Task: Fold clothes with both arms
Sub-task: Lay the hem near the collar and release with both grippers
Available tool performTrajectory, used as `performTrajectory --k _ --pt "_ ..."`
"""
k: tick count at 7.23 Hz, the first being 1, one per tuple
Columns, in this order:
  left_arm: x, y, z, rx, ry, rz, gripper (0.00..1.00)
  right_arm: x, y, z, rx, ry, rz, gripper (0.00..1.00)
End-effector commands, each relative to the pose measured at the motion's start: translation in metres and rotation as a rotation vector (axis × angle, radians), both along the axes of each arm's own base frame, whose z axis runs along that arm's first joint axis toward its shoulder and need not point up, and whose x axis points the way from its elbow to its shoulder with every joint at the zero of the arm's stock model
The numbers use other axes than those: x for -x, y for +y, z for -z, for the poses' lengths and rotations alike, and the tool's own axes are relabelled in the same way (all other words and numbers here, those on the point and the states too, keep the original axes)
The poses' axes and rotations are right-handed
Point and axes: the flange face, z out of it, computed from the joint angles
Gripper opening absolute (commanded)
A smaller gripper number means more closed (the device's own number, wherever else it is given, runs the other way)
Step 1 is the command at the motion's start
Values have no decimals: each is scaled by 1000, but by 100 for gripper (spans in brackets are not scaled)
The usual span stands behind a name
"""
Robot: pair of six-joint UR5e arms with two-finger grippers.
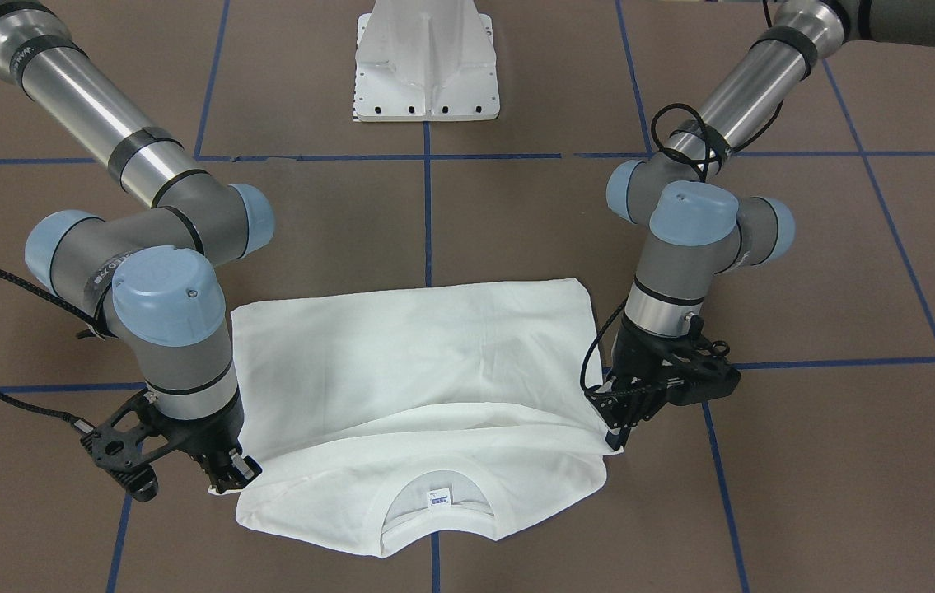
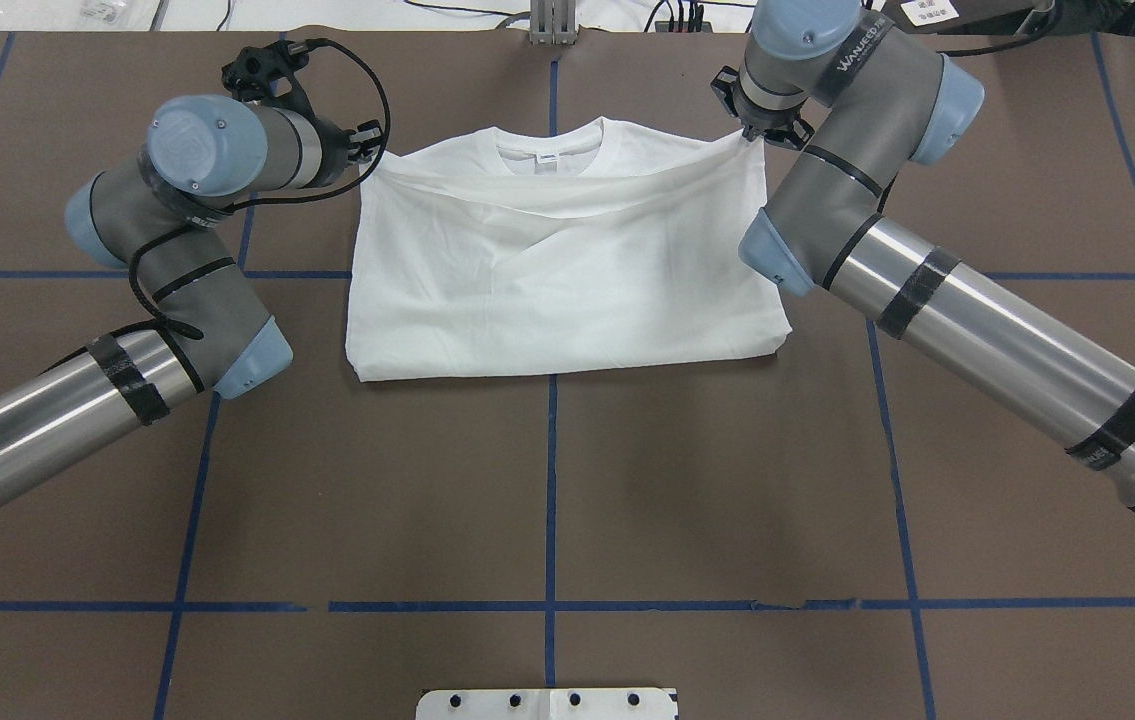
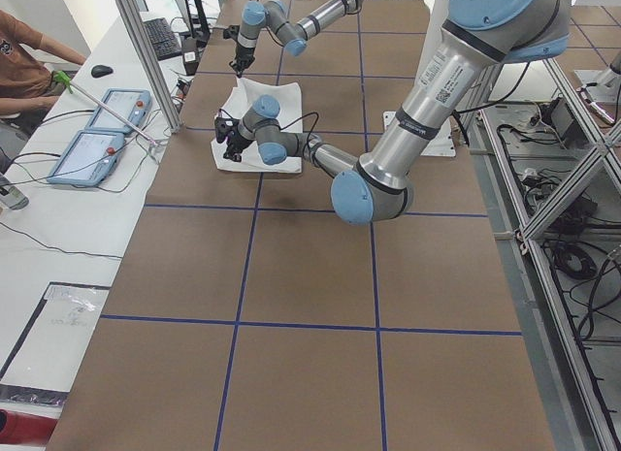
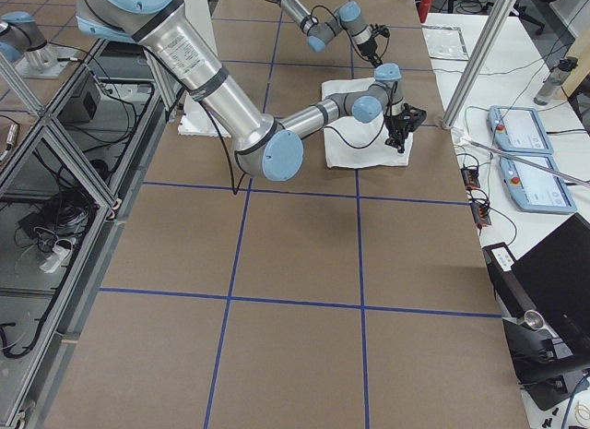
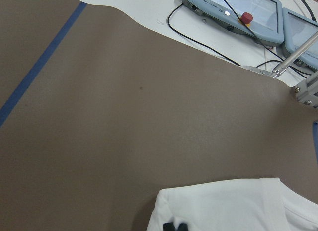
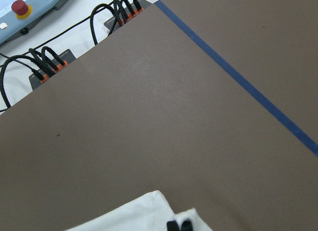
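The clothes, one white T-shirt [image 1: 418,362] [image 2: 557,270], lie folded across on the brown table, with the collar and neck label [image 1: 437,497] showing at the side far from the robot. The upper layer's edge hangs a little slack short of the collar. My left gripper [image 1: 617,424] [image 2: 367,152] is shut on that layer's corner on one side. My right gripper [image 1: 230,478] [image 2: 753,135] is shut on the opposite corner. Each wrist view shows black fingertips [image 5: 174,226] [image 6: 179,225] pinched together on white cloth.
The white pedestal base [image 1: 426,62] stands at the robot's side of the table. Blue tape lines [image 2: 552,480] cross the brown surface. Control pendants [image 5: 233,12] and cables [image 6: 49,67] lie beyond the table's far edge. A person [image 3: 29,63] sits there.
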Motion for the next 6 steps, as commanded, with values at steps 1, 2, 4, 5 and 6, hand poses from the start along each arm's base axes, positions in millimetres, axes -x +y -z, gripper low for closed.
performTrajectory --k 1,2,4,5,6 --pt "18 -8 -5 -13 18 21 0 0 -2 -2 5 3 -1 0" --pt "15 -8 -8 -7 14 18 0 2 -1 -6 10 7 2 0" --pt "11 -9 -20 8 -2 15 42 3 -3 -7 -5 -9 -4 55" --pt "12 -9 -20 8 -2 16 43 0 -6 -2 -9 -16 -10 62" --pt "15 -10 -23 9 -3 19 43 -15 -12 3 -1 -41 -17 63"
